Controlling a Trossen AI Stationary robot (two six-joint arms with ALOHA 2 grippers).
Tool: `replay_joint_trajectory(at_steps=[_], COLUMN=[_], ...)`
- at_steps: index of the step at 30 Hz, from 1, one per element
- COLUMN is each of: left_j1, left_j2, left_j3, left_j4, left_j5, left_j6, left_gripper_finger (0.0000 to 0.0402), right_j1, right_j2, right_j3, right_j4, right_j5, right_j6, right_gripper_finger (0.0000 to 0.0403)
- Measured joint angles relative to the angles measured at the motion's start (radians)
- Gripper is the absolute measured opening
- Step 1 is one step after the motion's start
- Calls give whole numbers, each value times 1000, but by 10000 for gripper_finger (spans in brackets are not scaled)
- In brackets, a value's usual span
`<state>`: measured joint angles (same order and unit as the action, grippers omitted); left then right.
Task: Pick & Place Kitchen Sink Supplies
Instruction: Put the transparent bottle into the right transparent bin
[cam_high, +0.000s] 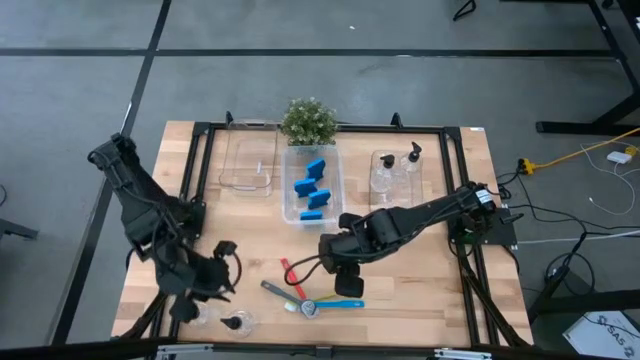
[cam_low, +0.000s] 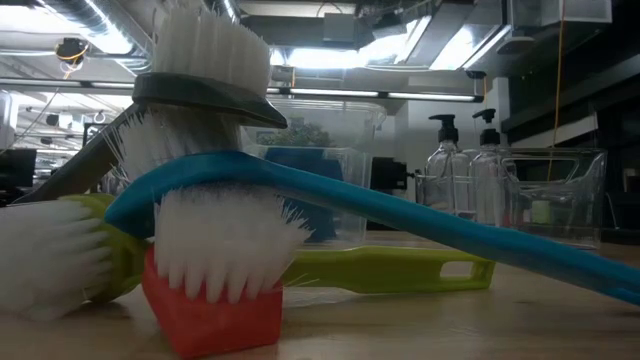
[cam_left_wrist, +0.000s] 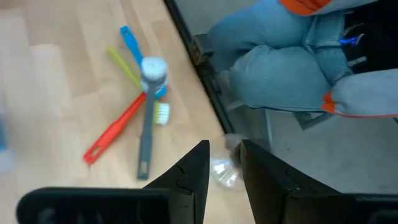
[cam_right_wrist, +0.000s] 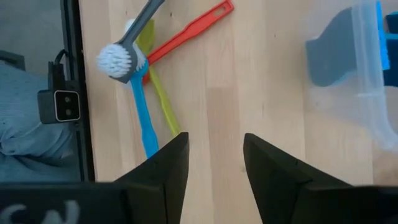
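High view: a pale wooden table (cam_high: 420, 290) with a black frame is seen, and near its front edge four thin long-handled brushes are piled crosswise. The grey brush (cam_high: 283, 296) lies on top with its round white bristle head up, over the red brush (cam_high: 291, 275), the blue brush (cam_high: 338, 304) and the yellow-green brush (cam_low: 390, 270), whose flat handle ends in a slot. In the low view the stiff white bristles and the blocky red head fill the foreground.

Behind the pile three clear plastic bins are lined up. The left bin (cam_high: 248, 165) looks bare, the middle bin (cam_high: 334, 190) holds four small blue rectangular sponges (cam_high: 315, 190), and the right bin (cam_high: 380, 185) holds two clear pump bottles (cam_high: 398, 165) with black tops. A green potted plant (cam_high: 309, 120) stands behind the middle bin.

The right gripper (cam_high: 340, 268) is held just behind the brush pile, its dark jaws spread with only bare wood between them. The left gripper (cam_high: 216, 272) hangs at the front left corner above two more clear bottles (cam_high: 225, 321); in its wrist view the jaws stand narrowly apart with nothing between them, and something clear and glossy is beyond their tips. A person's legs in blue jeans (cam_left_wrist: 280, 62) are visible beyond the table edge.
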<state>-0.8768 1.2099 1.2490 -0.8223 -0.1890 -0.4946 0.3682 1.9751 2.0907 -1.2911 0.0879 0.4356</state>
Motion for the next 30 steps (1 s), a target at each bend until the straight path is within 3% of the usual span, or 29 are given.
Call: replay_joint_trajectory(at_steps=[8,23,26,30], left_j1=[-29,-29,-29,-29], left_j2=[112,226,231,231], left_j3=[140,132,132,132], left_j4=[-73,-63,-9,186], left_j5=[-29,80,83,81], left_j6=[9,-147,-147,-133], left_gripper_finger=[86,87,87,87], right_j1=[15,16,16,16], right_j2=[0,0,0,0], right_j3=[0,0,0,0], right_j4=[14,19,19,22], right_j5=[18,18,18,18], right_j6=[9,28,28,28], right_gripper_finger=[153,153,153,153])
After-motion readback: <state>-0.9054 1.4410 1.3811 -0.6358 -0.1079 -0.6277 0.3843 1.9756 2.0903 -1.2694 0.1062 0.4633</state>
